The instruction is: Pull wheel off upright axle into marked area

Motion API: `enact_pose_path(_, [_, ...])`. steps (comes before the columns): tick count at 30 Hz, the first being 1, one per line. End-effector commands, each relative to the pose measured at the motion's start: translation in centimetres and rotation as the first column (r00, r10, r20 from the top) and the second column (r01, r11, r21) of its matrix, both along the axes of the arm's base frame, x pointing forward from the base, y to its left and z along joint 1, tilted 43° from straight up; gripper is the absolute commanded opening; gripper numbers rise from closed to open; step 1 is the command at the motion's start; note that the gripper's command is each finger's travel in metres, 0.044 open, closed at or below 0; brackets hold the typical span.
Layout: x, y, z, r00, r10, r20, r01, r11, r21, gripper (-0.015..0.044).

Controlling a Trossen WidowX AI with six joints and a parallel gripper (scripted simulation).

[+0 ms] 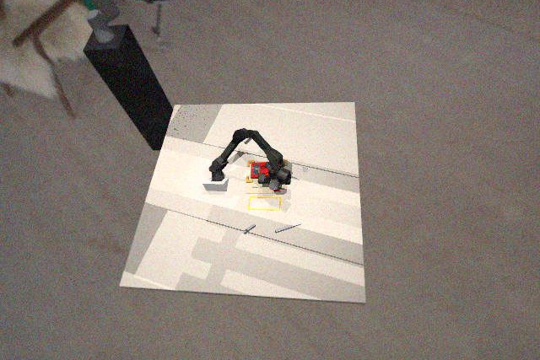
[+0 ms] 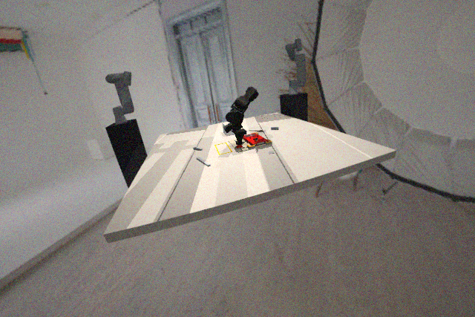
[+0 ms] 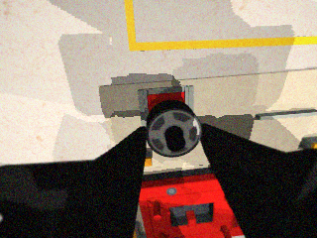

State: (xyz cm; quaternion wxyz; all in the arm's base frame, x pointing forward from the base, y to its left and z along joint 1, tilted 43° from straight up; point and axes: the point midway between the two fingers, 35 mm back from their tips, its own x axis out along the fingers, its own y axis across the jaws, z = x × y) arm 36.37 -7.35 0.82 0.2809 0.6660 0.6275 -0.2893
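From the top view I can't make out the black-tyred wheel with its grey hub (image 3: 161, 130); the dark arm (image 1: 258, 142) covers it, right of centre. At the lower centre of my wrist view, the black gripper fingers hide both sides of the red block (image 3: 185, 198), and the bottom edge cuts it off. The yellow outline (image 3: 208, 45) runs out at the top and right. The upright axle is hidden from me there.
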Motion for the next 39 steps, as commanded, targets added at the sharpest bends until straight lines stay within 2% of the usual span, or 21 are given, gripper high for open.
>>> enact_pose_path(1, [-0.02, -0.10, 0.10, 1.000, 0.002, 0.001, -0.002, 1.000, 0.000, 0.0000])
enact_pose_path(39, [-0.04, -0.98, 1.01, 1.000, -0.002, 0.003, 0.002, 1.000, -0.001, 0.0000])
